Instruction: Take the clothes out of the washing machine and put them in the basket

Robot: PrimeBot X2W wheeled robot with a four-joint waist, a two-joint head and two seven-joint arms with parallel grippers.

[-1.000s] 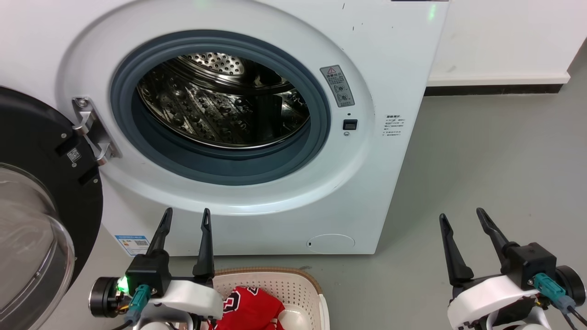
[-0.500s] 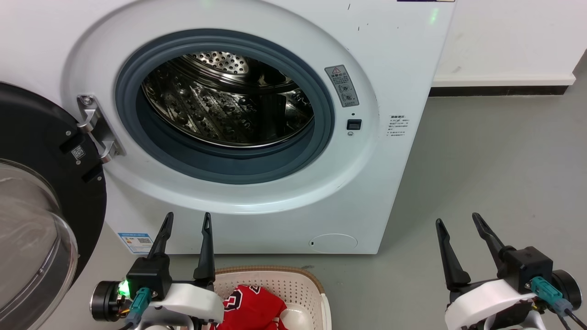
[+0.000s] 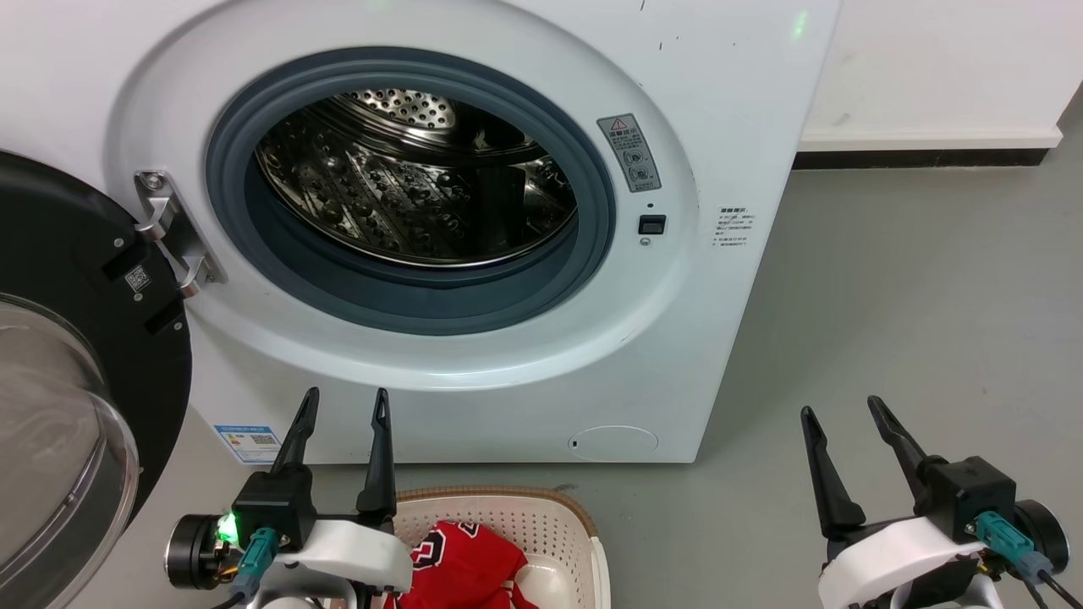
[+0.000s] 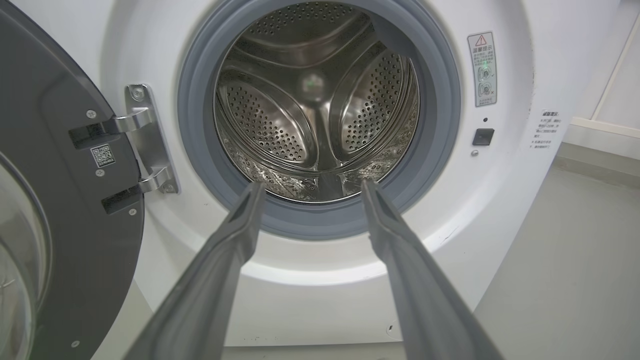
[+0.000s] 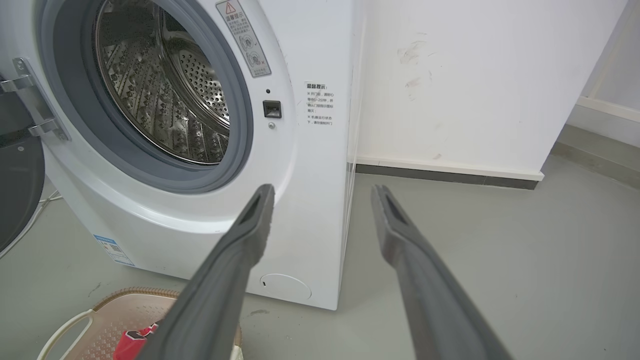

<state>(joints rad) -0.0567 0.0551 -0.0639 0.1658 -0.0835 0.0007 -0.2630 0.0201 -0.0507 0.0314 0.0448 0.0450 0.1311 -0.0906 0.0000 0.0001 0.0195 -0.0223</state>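
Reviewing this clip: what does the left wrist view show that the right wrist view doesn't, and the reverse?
Left wrist view, not the right: the open left claw facing straight into the drum, whose rear hub is visible, and the QR sticker on the door. Right wrist view, not the left: the open right claw, the basket holding the red jersey, and the blue label low on the washing machine. Both: the drum, grey gasket, warning sticker and door hinge.
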